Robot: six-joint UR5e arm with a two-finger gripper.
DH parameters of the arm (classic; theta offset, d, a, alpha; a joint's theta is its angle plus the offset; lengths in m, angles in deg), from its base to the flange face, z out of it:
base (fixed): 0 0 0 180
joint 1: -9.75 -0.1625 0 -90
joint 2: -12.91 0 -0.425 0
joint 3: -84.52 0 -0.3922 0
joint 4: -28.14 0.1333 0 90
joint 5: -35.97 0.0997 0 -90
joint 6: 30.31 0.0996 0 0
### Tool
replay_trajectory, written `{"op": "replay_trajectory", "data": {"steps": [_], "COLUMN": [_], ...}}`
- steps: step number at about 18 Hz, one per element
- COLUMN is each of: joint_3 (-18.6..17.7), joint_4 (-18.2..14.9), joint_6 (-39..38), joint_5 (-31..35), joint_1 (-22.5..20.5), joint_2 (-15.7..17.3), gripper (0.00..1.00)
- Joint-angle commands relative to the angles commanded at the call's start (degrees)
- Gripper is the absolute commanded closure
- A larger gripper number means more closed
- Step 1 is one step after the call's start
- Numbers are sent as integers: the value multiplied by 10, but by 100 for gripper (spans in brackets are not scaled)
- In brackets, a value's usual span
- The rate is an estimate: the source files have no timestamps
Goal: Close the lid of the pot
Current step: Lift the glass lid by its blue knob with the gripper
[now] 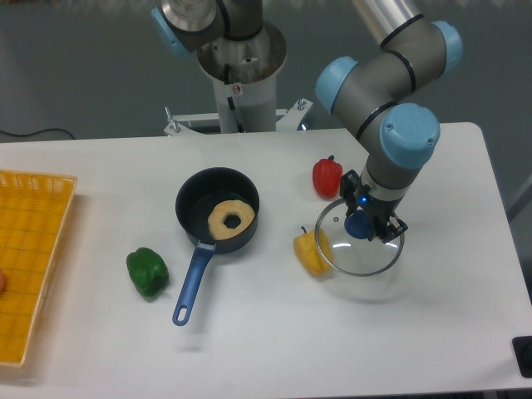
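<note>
Jaws clenched on the pot lid's [360, 243] blue knob, lid beside the yellow pepper [311, 253]; pot [217, 209] open, well apart.

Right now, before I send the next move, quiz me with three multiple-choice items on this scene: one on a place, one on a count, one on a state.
1. Where is the round transparent glass pot lid with the blue knob?
A. On the pot
B. To the right of the pot, at the gripper
C. In the yellow basket

2. How many peppers lie on the white table?
A. One
B. Two
C. Three

3. What state is the small dark navy pot with the long blue handle in?
A. Uncovered, ring-shaped doughnut inside
B. Covered
C. Tipped over

Answers:
1. B: the gripper is at the knob.
2. C: green, red, yellow.
3. A: its inside shows openly.
</note>
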Motion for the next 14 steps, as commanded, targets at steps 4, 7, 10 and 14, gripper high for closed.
{"op": "replay_trajectory", "data": {"steps": [4, 7, 10, 14], "joint_3": [0, 0, -2, -7], "joint_4": [0, -1, -3, -3], "joint_6": [-2, -10, -16, -58], "joint_5": [0, 1, 1, 2], "joint_1": [1, 2, 6, 31], "joint_2": [1, 4, 7, 16], "gripper": [44, 44, 44, 44]}}
